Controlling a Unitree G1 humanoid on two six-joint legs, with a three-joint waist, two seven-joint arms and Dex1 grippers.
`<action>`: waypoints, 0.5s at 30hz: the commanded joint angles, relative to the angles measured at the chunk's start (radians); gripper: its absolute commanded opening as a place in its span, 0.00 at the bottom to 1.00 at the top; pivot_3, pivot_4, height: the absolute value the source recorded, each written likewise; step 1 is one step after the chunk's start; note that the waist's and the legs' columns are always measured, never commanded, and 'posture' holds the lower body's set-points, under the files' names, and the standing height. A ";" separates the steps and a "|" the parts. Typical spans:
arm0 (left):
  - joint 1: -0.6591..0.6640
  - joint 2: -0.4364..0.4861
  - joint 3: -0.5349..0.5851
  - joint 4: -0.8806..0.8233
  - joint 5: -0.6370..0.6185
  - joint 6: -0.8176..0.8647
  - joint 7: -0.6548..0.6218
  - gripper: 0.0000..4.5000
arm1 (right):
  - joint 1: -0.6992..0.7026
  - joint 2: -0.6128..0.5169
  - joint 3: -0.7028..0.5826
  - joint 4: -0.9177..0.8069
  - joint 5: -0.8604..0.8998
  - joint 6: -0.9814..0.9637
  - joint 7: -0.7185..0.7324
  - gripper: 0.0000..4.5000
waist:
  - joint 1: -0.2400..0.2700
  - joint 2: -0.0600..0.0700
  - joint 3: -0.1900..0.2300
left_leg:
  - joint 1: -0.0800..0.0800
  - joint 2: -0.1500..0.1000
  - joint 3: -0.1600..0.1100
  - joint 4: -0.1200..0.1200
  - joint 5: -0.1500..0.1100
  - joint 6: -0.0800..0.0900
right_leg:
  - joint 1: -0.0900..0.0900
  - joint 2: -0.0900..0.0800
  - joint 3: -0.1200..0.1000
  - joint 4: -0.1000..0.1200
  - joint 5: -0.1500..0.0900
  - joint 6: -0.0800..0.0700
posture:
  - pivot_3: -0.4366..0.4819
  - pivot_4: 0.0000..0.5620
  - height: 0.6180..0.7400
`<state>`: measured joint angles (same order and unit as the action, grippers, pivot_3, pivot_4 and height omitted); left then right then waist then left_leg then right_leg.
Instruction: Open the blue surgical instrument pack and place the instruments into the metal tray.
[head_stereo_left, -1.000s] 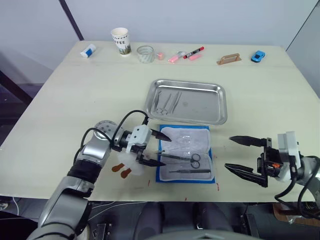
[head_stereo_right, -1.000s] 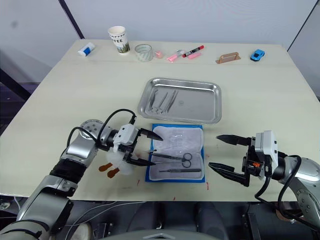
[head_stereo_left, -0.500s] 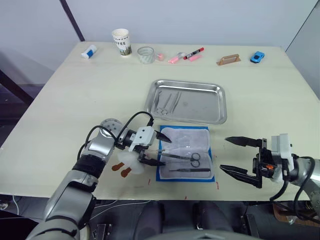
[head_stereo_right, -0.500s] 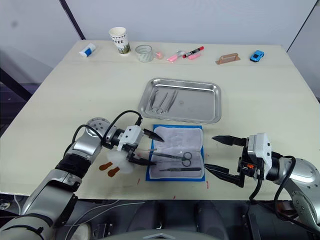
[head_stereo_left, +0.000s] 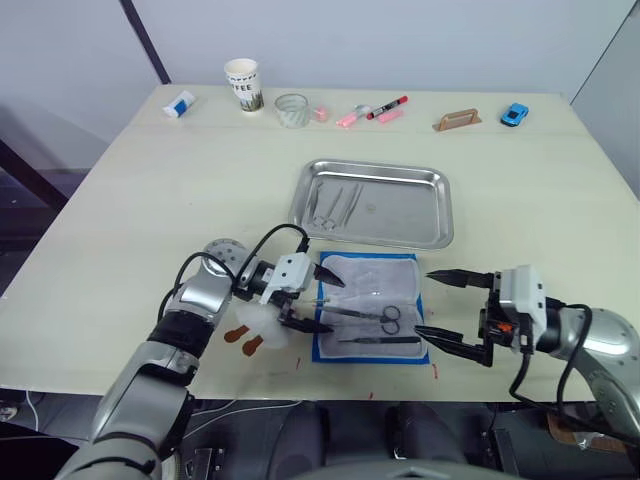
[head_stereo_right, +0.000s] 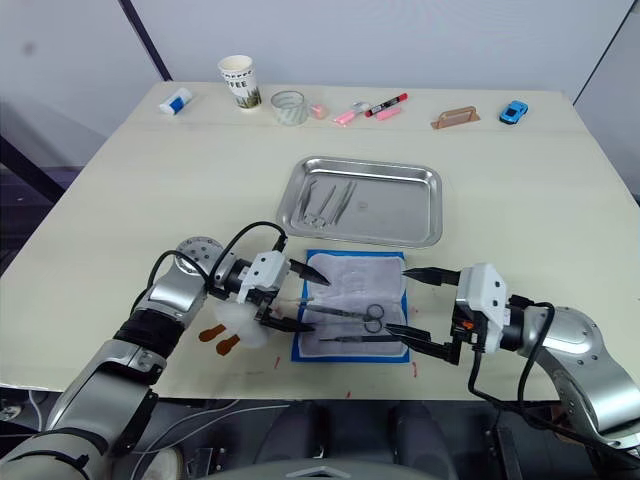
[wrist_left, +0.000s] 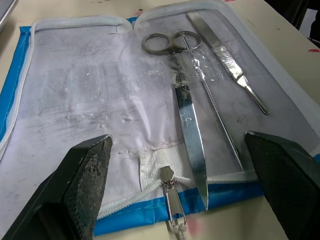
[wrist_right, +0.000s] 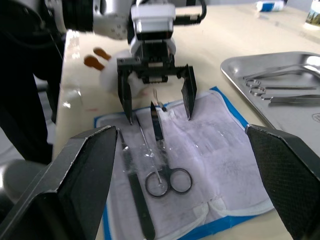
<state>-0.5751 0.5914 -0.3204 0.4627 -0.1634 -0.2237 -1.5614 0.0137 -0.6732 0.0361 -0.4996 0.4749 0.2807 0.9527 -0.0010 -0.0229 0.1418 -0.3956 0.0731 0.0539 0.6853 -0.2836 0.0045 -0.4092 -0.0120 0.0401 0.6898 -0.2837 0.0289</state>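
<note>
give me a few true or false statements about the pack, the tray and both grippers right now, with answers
1. The blue surgical instrument pack lies open. True.
2. The metal tray holds no instruments. False: a few slim tools lie at its left end.
3. The scissors are still in the pack. True.
4. The left gripper is shut on the scissors. False: its jaws are open, over the pack's left edge.
5. The right gripper is open at the pack's right edge. True.

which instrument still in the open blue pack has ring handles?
The dark-grey metal scissors: two ring handles. The slim probe and flat scalpel handle beside them in the blue pouch have none.
</note>
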 joint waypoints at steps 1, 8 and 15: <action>0.035 -0.002 -0.032 0.012 0.027 0.001 -0.031 0.99 | -0.054 0.014 0.052 0.019 -0.063 0.019 -0.039 1.00 | 0.000 0.000 0.000 | 0.000 0.000 0.000 0.000 0.000 0.000 | 0.000 0.000 0.000 0.000 0.000 0.000 | 0.48 0.27 0.82; 0.028 -0.035 -0.028 0.027 0.014 0.006 -0.030 0.99 | -0.149 0.056 0.144 0.095 -0.157 0.041 -0.080 1.00 | 0.002 0.001 0.000 | 0.000 0.000 0.000 0.000 0.000 0.000 | 0.000 0.000 0.000 0.001 0.000 0.000 | 0.48 0.27 0.82; 0.039 -0.072 -0.014 0.072 -0.063 0.006 -0.053 0.99 | -0.160 0.076 0.155 0.105 -0.155 0.041 -0.073 1.00 | 0.009 0.001 0.000 | 0.000 0.000 0.000 0.001 0.000 0.000 | 0.000 0.000 0.000 0.002 0.000 0.000 | 0.48 0.27 0.82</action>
<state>-0.5560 0.5211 -0.3200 0.4990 -0.2211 -0.2192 -1.5660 -0.1359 -0.6011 0.1947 -0.3752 0.3174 0.3267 0.8763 0.0078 -0.0222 0.1414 -0.3957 0.0730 0.0540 0.6863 -0.2836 0.0045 -0.4097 -0.0121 0.0403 0.6916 -0.2838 0.0287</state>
